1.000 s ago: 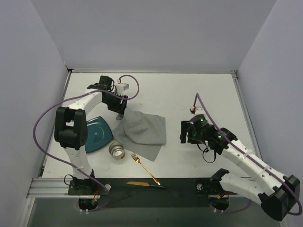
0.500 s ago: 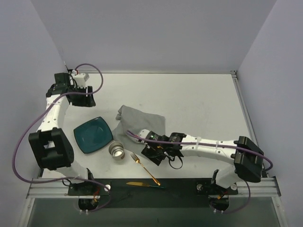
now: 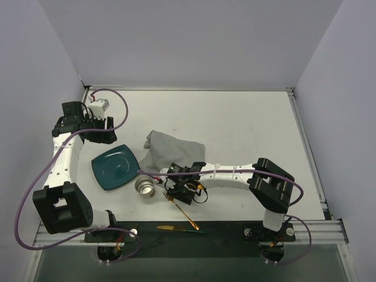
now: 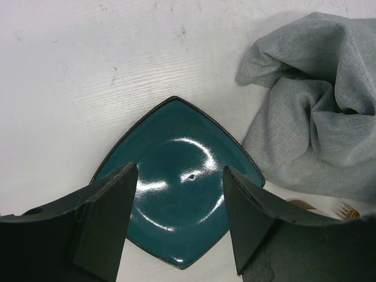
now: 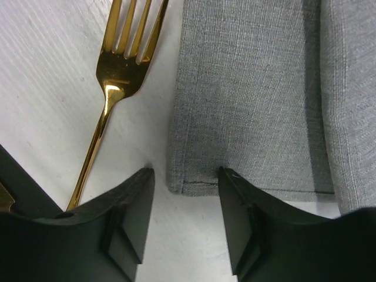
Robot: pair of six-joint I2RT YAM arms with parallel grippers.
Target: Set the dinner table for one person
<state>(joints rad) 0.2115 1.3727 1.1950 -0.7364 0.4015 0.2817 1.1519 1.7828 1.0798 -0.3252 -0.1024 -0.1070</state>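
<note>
Placemat (image 5: 252, 88): soft, limp; pinch its hemmed corner at lower centre, where right gripper (image 5: 185, 176) gapes; left gripper (image 4: 179, 176) spread likewise.

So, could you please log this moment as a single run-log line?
left jaws open, facing teal plate | right jaws open over grey cloth corner, beside gold fork | nothing held

You had the plate (image 3: 116, 167) left of the cloth (image 3: 176, 153) on the surface (image 3: 235, 123), cup (image 3: 144, 187) before both, fork (image 3: 185, 216) right of it, knife (image 3: 176, 228) nearest.
</note>
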